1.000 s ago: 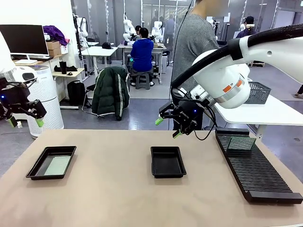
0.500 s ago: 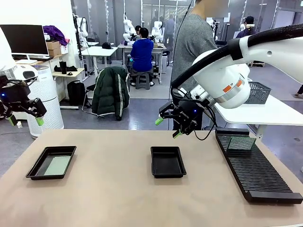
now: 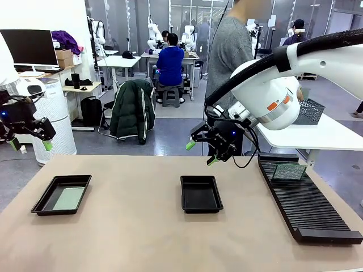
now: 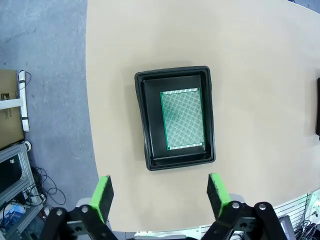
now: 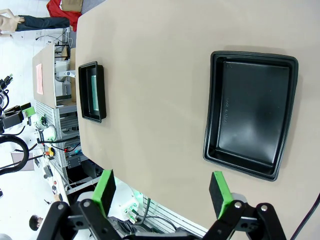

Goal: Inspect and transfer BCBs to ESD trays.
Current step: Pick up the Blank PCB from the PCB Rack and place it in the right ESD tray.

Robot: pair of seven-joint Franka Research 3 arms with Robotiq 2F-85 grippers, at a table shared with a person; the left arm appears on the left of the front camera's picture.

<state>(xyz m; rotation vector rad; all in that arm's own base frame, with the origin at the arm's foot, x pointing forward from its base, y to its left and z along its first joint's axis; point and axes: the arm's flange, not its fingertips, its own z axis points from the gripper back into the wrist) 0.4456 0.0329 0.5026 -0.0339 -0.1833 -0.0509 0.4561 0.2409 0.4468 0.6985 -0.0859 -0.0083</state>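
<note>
One BCB [image 3: 69, 198] is laid flat in the left tray [image 3: 39, 203], clear of its rim; that much of the task is judged done. The middle tray [image 3: 201, 195] is left bare, and a second BCB [image 3: 287, 171] is seen standing in the rack [image 3: 309, 209] on the right side of the desk [image 3: 142, 238] (whether more are slotted there cannot be told). A transfer to the middle tray is judged outstanding. The left tool [image 3: 30, 145] is held open and empty, high near the desk's left edge. The right tool [image 3: 199, 153] is likewise spread wide with nothing in it, above the far rim of the middle tray. Against a second ago, the left tool is found slightly raised. The right tool is unmoved, and the person [image 3: 227, 51] at the far side is turned a little.
</note>
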